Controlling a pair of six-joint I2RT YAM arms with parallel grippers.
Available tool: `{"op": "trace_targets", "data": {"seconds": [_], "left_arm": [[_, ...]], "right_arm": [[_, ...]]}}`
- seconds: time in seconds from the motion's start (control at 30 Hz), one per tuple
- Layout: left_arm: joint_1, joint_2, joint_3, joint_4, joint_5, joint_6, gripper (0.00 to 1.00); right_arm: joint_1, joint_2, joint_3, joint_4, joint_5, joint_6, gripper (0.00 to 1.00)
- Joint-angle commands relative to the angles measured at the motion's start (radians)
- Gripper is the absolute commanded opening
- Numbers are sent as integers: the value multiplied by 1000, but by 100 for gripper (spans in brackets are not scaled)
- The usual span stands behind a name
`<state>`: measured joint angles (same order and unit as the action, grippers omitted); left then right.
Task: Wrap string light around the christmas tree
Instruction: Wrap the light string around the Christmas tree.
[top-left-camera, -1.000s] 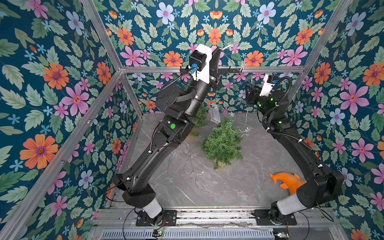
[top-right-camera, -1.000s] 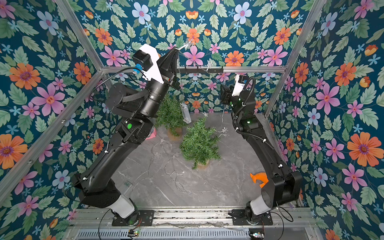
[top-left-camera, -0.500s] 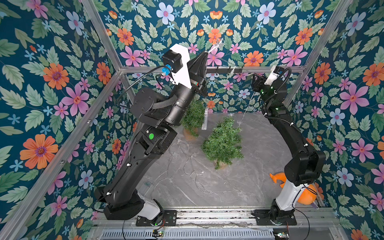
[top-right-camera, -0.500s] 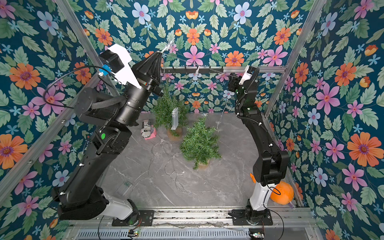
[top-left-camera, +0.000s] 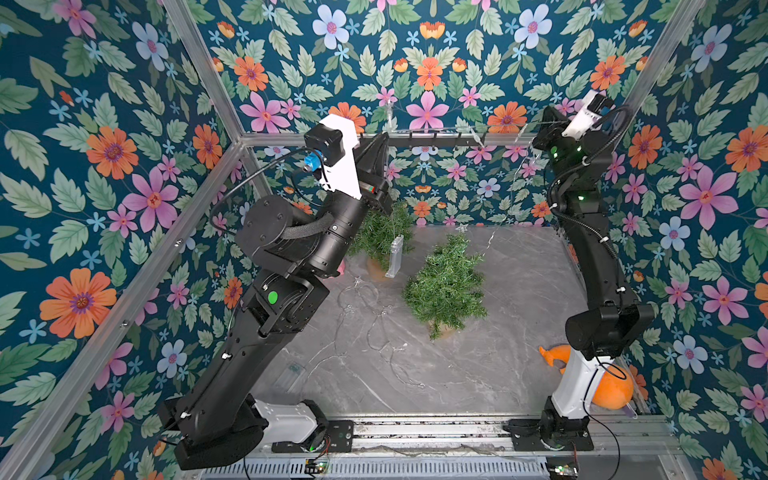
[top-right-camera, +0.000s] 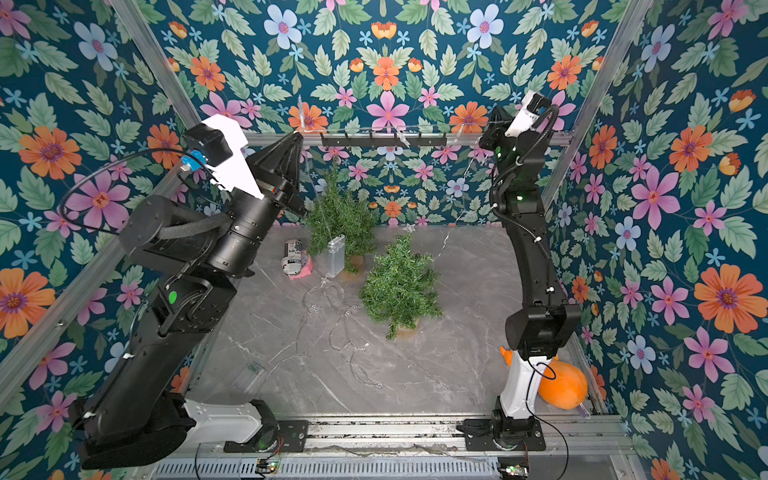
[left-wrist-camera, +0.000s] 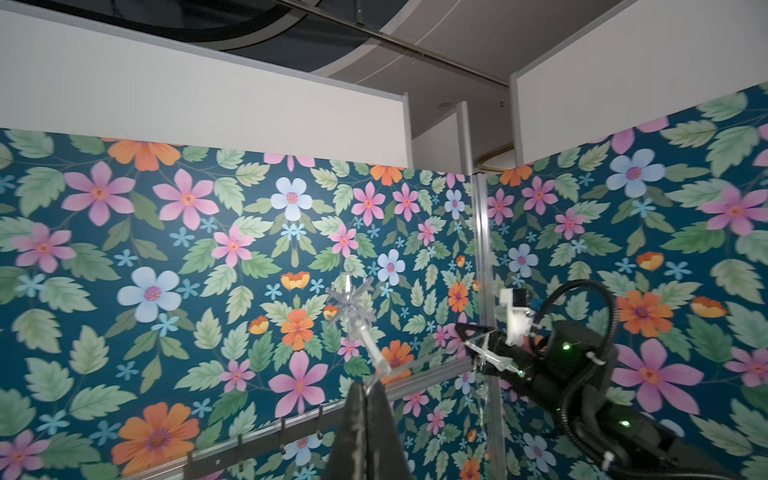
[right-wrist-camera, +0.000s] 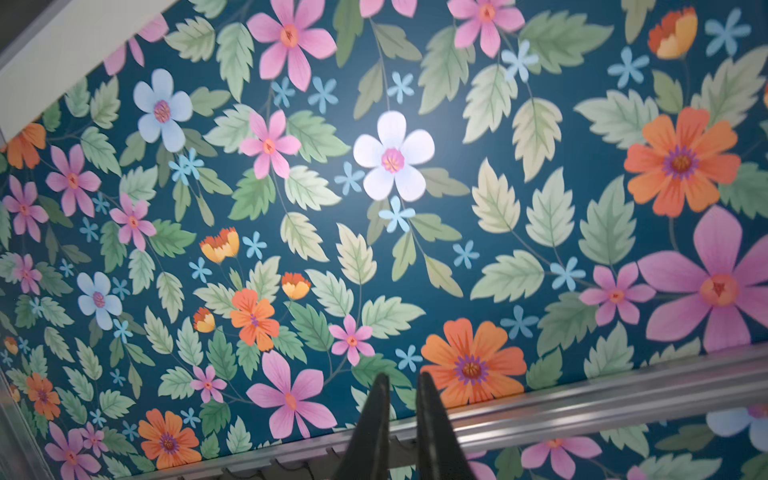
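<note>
watching both top views first: my left arm is reared up high, the left fingers (top-left-camera: 374, 153) pressed together at the black hook rail (top-left-camera: 432, 139) on the back wall. a clear star of the string light (top-left-camera: 390, 113) sticks up just above their tip. the thin wire runs along that rail toward the right fingers (top-left-camera: 542, 131), which are raised to rail height near the far corner, and from there it hangs down. more of it lies in loose loops on the grey surface (top-left-camera: 519, 332), just beside the christmas tree (top-left-camera: 446, 286), which stands upright mid-surface. i cannot tell whether any strand touches the tree. a second tree (top-left-camera: 380, 232) stands behind it with a clear box (top-left-camera: 395, 255) against it.

in the left wrist view, the left fingers (left-wrist-camera: 353, 424) are clamped on the wire, and the star (left-wrist-camera: 351, 301) rises on its stem straight out of the pinch. across from them, wire and another small star lie over the tip of the right fingers (left-wrist-camera: 473, 332). whether they pinch it i cannot tell.

in the right wrist view, the right fingers (right-wrist-camera: 376, 415) stand narrow, almost together, pointing at the flowered wall above the rail. i cannot make out the wire here.
</note>
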<state>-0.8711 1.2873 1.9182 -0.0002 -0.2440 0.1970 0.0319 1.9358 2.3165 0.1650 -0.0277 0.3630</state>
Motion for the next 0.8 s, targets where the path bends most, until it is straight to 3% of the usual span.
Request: {"op": "trace_targets", "data": {"seconds": [0.0,0.2,0.57,0.67,0.77], "left_arm": [[1,-22,-32,76,-233,69,0],[1,-12,-85,48,-364,85,0],[21,53,-65,-33,-444,31,0],[31,63,-51,-80,-426,-8,0],[35,69,-63,-121,-393,-41,0]], "right_arm": [[-12,17,140,-119,24,-10,0],[-12,-14,300,-145,-2,-36,0],[-11,-183,249,-8,24,-125,0],[-11,-263,145,-25,20,-182,0],[-11,-397,-89,-2,13,-217,0]]}}
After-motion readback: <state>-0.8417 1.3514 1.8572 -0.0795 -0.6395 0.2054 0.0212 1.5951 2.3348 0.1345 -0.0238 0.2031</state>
